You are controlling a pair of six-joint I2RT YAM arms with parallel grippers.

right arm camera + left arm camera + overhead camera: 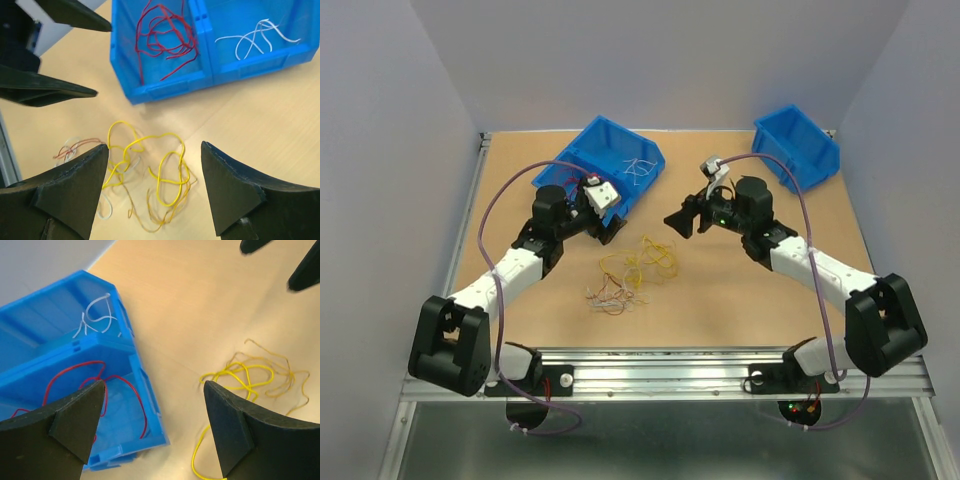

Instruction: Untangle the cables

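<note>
hands (610, 232) (677, 222) open, angled down toward cables (630, 272)

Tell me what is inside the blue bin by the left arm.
The blue bin has two compartments: one holds red cables, the other white cables. No yellow ones show inside. In the left wrist view, one of the left fingers covers part of the red compartment.

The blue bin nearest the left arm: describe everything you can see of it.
The blue plastic rectangular bin looks rigid and smooth. It is open-topped and split by a middle wall into two compartments. One holds loose red wires, the other thin white wires. It sits upright on the tan wooden table, skewed to the table's edges in the top view. Nothing grips it.
</note>
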